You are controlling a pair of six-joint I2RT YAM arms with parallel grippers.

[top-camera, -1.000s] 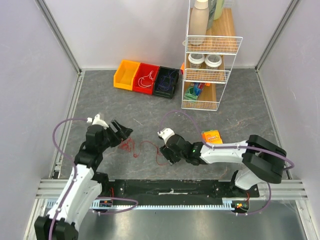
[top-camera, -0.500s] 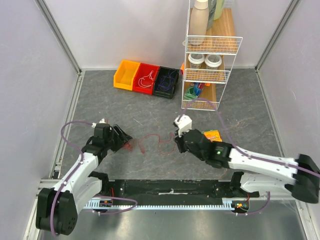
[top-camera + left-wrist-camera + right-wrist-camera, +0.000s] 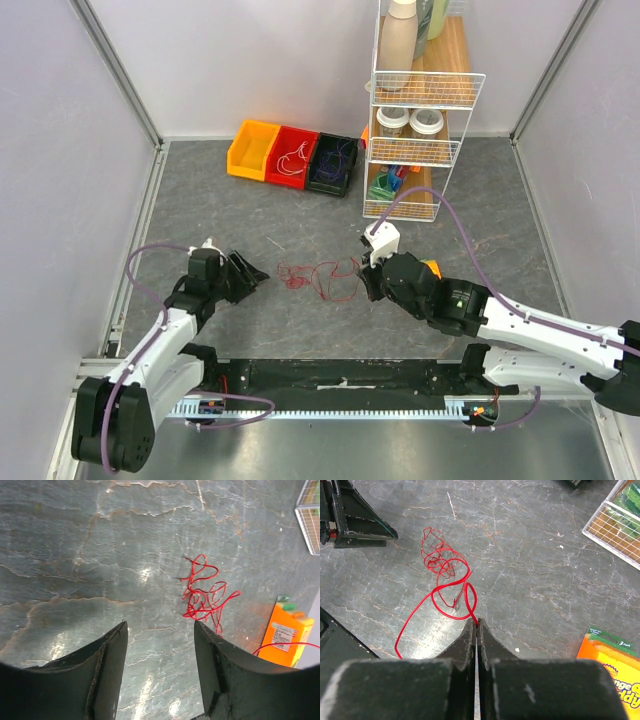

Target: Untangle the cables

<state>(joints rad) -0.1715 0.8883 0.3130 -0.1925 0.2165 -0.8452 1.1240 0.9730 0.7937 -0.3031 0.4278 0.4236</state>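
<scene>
Red cable, overhead view: one red cable (image 3: 318, 276) is seen in loose loops on the grey tabletop (image 3: 220, 215), between the two grippers. Other cables (image 3: 292, 158) are seen in the red bin (image 3: 298, 131) and the black bin (image 3: 340, 139) at the far edge.
Grippers, overhead view: the left gripper (image 3: 258, 272) is placed just beside the tangle's left end with its jaws spread. The right gripper (image 3: 366, 284) is set at the right end, but its grasp cannot be told from here.
Left wrist view: the fingers are shown parted and empty, with only bare tabletop between them. The tight clump of the red cable is seen ahead of them and apart, which is not clear from above.
Right wrist view: the jaws are shown clenched on one strand of the red cable at the very fingertips. That strand is traced from the pinch through a large loop to the clump, and a free tail is seen trailing toward the near edge. An orange packet (image 3: 615, 680), largely hidden overhead by the arm, is shown plainly.
Step in hand: spreading the tangle is judged to be under way. The pinch should be held firm, an outer loop of the clump taken by the left gripper, not its middle, and the ends drawn apart slowly so that no knot is tightened.
</scene>
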